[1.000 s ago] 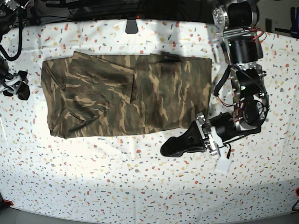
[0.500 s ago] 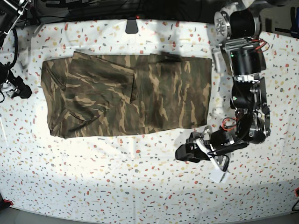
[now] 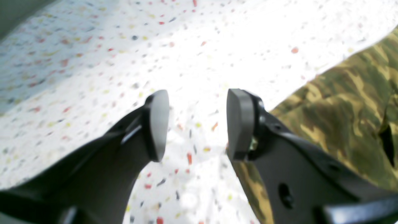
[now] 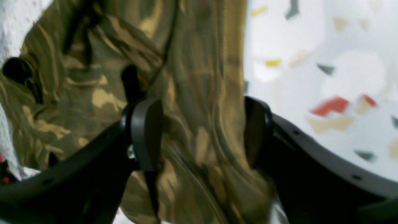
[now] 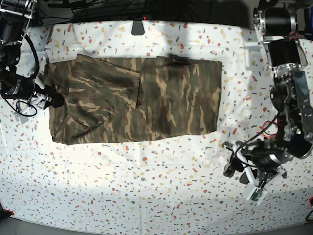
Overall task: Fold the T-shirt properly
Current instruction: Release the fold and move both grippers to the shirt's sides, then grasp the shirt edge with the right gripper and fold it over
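Lying folded flat on the white speckled table (image 5: 146, 186), the camouflage-print cloth T-shirt (image 5: 137, 100) has the right gripper (image 4: 202, 133) spread wide over its edge; the left gripper (image 3: 196, 124) gapes above bare tabletop beside it.

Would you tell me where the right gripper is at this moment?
In the base view the right gripper is at the far left, at the T-shirt's left edge; its wrist view shows open jaws straddling that cloth edge.

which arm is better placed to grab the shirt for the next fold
Right. Its gripper is open at the T-shirt edge, cloth between its fingers; the left gripper hangs over bare table.
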Tool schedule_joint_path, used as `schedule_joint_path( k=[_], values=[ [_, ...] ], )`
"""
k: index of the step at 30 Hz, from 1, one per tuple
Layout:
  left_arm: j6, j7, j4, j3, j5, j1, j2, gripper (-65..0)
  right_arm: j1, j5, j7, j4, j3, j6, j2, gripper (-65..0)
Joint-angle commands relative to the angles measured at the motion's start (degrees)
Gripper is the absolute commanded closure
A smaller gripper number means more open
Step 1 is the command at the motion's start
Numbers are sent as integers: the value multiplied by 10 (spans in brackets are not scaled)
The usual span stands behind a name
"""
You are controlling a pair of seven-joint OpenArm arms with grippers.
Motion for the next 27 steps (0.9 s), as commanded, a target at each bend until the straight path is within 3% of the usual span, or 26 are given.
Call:
schedule_joint_path(
  k=[1,6,9,13,16,19,23,27],
  values=[
    [4,-9,29,-1,-7,2,-12,-292,5,24,-3,6,-2,3,-2,-390],
    [7,-12,86,-1,-7,90,-24,-292,5,48,-5,6,-2,3,-35,-374],
    [7,-14,88,-1,-7,138,-24,-292,6,48,-5,6,-1,3,-45,-250],
    [7,-30,88,-1,-6,198,-24,-292,7,48,-5,6,-1,3,-47,-15],
    [7,-45,88,-1,-2,235,-24,-292,17,66,-21,7,-1,3,-47,0],
    [8,-50,88,-1,-2,259,-24,-292,34,127,-73,15,-1,3,-49,0],
    [63,-111,88,-1,3,280,-24,-292,64,209,-135,36,-1,3,-76,0],
    [101,-120,88,-1,61,286,-14,-292,89,218,-161,61,-2,3,-126,0]
  ],
)
